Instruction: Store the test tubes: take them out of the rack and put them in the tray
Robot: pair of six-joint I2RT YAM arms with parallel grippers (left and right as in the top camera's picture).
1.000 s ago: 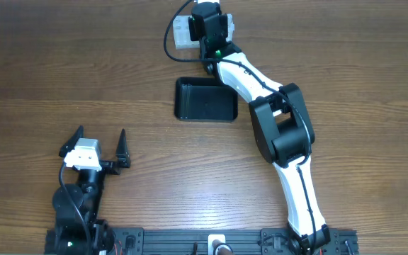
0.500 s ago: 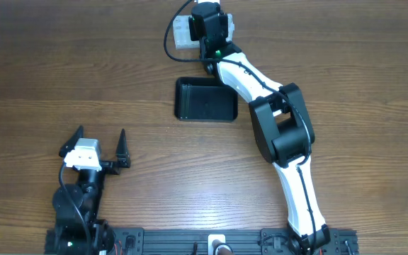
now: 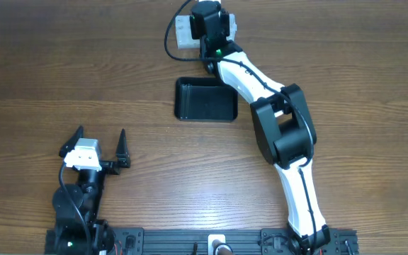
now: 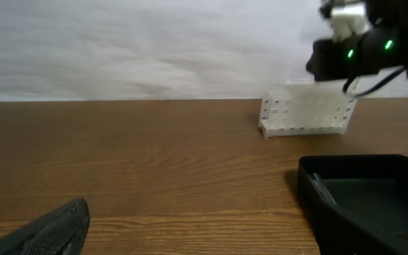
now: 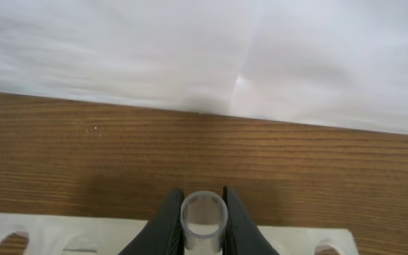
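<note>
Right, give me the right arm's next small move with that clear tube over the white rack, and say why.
Probably a short, straight lift. The right gripper is shut on the clear test tube, whose lower part seems to sit in the white perforated plastic rack. Raising it vertically should free it without dragging the rack, before it is carried to the black rectangular tray beside the rack.

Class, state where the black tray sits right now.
Top view: the black tray sits mid-table, just nearer the arm bases than the white rack, beside the right arm.
</note>
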